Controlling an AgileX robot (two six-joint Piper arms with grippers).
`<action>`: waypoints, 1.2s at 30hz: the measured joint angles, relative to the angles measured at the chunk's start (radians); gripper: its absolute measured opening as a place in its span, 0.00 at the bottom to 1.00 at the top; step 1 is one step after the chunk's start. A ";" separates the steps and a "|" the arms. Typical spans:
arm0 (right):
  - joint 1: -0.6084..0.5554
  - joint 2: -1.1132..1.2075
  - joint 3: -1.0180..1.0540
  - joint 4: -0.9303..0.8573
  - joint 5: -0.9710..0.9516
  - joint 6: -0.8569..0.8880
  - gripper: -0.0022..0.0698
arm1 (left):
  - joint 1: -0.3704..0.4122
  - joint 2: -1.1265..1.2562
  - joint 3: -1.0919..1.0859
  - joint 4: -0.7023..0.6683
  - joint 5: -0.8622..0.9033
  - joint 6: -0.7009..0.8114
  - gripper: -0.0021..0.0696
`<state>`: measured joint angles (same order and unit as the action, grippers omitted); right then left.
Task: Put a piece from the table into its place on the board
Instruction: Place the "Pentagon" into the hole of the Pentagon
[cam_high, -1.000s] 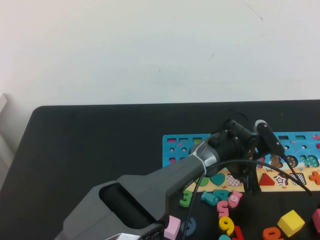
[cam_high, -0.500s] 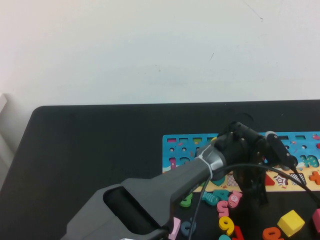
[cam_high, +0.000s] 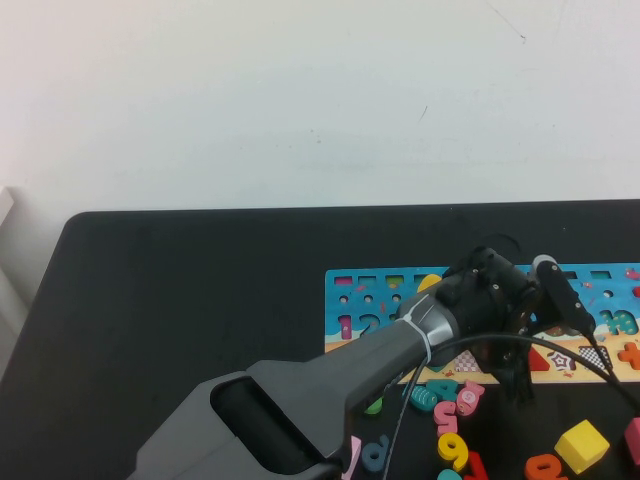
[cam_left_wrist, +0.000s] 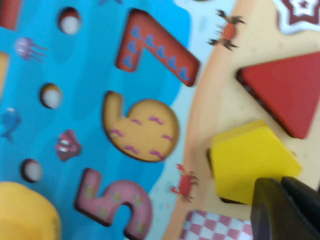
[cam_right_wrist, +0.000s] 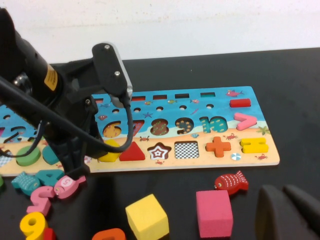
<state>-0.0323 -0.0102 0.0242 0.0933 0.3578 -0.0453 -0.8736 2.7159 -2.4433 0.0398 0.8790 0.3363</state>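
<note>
Yellow pentagon piece (cam_left_wrist: 252, 167) seen lying on tan strip of board (cam_high: 350, 290), just beside red triangle (cam_left_wrist: 287, 92) (whether fully seated in recess cannot be told). Left gripper (cam_high: 518, 385) positioned over board's near edge; jaws' opening cannot be told. Right gripper (cam_right_wrist: 290, 212) held high over bench (cam_high: 180, 300), near pink cube (cam_right_wrist: 214, 212); jaws' state cannot be told.
</note>
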 joint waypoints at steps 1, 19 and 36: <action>0.000 0.000 0.000 0.000 0.000 0.000 0.06 | 0.000 0.000 0.000 0.007 -0.008 -0.002 0.03; 0.000 0.000 0.000 0.000 0.000 0.000 0.06 | 0.002 0.007 0.000 -0.040 -0.120 -0.004 0.03; 0.000 0.000 0.000 0.002 0.000 0.000 0.06 | 0.002 0.011 -0.010 0.029 -0.136 -0.004 0.03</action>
<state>-0.0323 -0.0102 0.0242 0.0951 0.3578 -0.0453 -0.8716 2.7270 -2.4532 0.0690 0.7429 0.3325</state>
